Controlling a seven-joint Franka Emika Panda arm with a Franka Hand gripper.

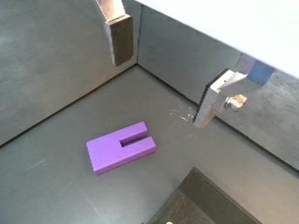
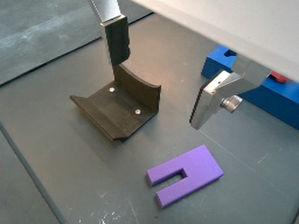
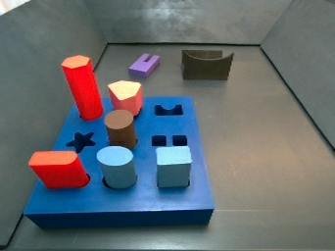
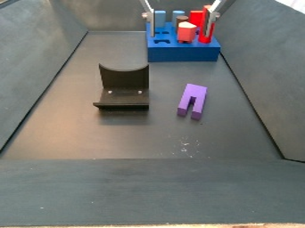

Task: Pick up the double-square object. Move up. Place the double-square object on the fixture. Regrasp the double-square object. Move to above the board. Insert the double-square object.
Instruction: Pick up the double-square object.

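Jaws of the gripper (image 2: 158, 74) hang wide and empty over the double-square object (image 2: 184, 175), so I'd drop straight down and pinch its flat sides.

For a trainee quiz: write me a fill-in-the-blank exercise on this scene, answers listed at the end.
1. The double-square object lying flat on the floor is ____ in colour.
2. In both wrist views the end effector hangs above the floor with its jaws ____ and nothing between them.
3. In a side view the fixture stands between the double-square object and the ____ wall.
4. The tallest red piece stands on the ____ board.

Missing words: purple; open; left; blue
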